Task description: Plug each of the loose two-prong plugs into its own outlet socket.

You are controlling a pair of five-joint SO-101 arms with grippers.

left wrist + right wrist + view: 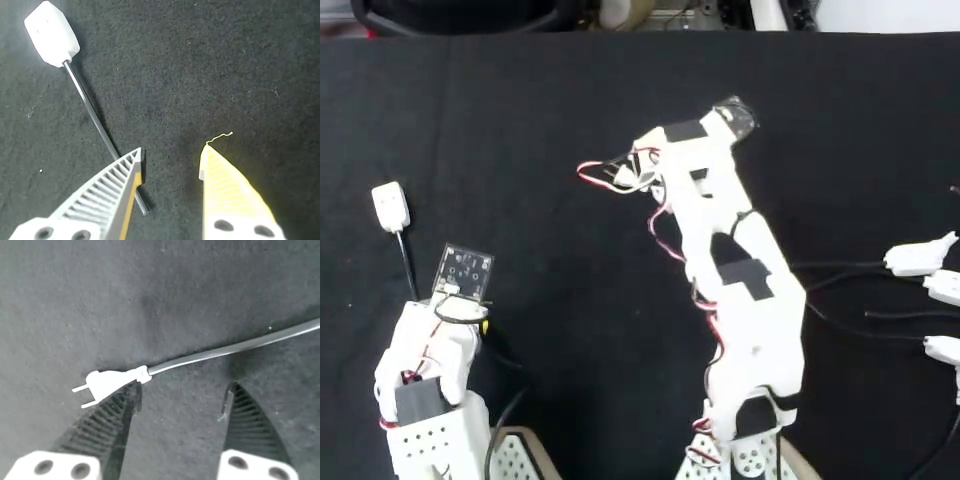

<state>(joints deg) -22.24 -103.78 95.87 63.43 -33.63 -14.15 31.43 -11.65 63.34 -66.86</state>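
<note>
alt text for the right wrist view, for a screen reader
A white two-prong plug lies on the black table cloth right at one fingertip of the open right pincer, not between its fingers. Its dark cable runs away across the cloth, beyond the other fingertip.

- Outlet socket: a small white rounded block, unoccupied, lying near the left edge of the table, with a dark cord running toward the table's front.
- Two-prong plug: white and flat on the table, both prongs bare, with a grey cord trailing behind it.
- Three white cord ends: close together at the table's right edge. Whether they are plugs or sockets cannot be told.
</note>
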